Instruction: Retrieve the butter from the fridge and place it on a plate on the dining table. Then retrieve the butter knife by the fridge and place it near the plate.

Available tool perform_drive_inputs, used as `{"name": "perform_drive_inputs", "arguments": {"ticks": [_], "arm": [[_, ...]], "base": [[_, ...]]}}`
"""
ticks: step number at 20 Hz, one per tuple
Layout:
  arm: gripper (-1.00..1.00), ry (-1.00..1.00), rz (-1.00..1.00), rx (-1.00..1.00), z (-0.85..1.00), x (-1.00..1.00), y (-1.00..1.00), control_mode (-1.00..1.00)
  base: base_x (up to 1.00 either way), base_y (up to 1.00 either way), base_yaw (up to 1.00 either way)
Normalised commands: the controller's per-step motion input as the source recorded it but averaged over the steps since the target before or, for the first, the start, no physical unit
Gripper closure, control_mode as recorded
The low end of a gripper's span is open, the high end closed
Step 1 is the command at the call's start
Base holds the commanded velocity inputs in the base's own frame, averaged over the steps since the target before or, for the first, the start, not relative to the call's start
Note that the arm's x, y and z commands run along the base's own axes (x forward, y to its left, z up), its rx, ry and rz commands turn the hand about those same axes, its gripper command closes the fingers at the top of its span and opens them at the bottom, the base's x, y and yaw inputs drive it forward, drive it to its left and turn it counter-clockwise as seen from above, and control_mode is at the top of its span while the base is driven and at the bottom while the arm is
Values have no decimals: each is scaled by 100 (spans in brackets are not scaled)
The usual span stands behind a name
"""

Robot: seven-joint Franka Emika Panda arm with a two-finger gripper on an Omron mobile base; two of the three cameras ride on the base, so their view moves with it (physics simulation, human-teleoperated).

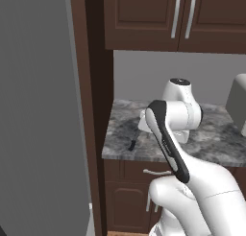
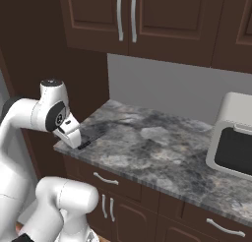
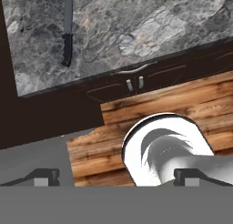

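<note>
Small thin dark butter knife (image 3: pixel 68 41) flat on grey marbled stone surface (image 3: pixel 136 32), near edge, reachable from above. Gripper (image 3: pixel 116 177) wide, empty; knife at 11 o'clock, well apart.

Occlusions and cut-offs at the marbled counter

The butter knife (image 1: pixel 131 145) is showing only its dark handle near the counter's (image 1: pixel 216 148) left front corner in the left base view, the blade being hidden behind the arm; in the right base view the knife (image 2: pixel 84 144) is peeking out from under the wrist as a small dark sliver, too small for detail. In the hand view its blade (image 3: pixel 68 11) is running off the top edge. The fridge (image 1: pixel 38 124) is being cropped on three sides. A white appliance (image 2: pixel 231 137) is being cut by the right edge.
</note>
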Motion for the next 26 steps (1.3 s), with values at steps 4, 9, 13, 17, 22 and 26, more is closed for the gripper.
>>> {"name": "perform_drive_inputs", "arguments": {"ticks": [4,9,13,17,22,26], "arm": [[-100,0,0,0,-27,54,0,-100],[-100,0,0,0,-34,48,0,-100],[-100,3,0,0,-33,55,0,-100],[-100,0,0,0,-35,52,10,-100],[-100,0,0,0,-36,44,16,-100],[-100,0,0,-1,-38,49,15,-100]], "base": [[0,0,0],[0,0,0],[0,0,0],[0,0,0],[0,0,0],[0,0,0]]}}
